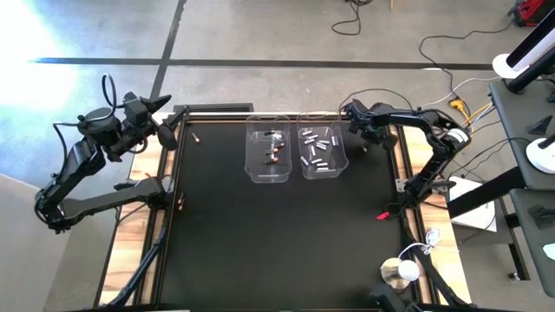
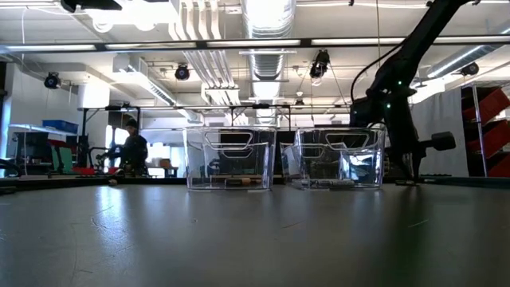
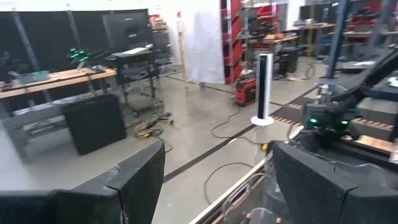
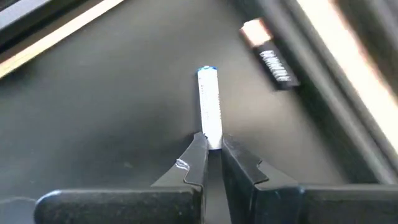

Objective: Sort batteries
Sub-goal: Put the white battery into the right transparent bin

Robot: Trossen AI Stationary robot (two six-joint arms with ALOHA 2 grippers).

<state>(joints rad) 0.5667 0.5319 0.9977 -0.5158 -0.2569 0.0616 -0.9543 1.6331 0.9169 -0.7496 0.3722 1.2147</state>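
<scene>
One silvery-white battery (image 4: 209, 109) sits pinched in the right gripper (image 4: 211, 149) jaws; left jaws wide

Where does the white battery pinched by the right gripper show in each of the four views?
High view: hidden under the right gripper, at the mat's far right edge beside the right bin.
Low view: not discernible; only the right arm stands behind that bin.
Left wrist view: not in it.
Right wrist view: centre, white battery clamped between the fingertips, a dark battery beyond.
Shared landmark: the right bin.
</scene>
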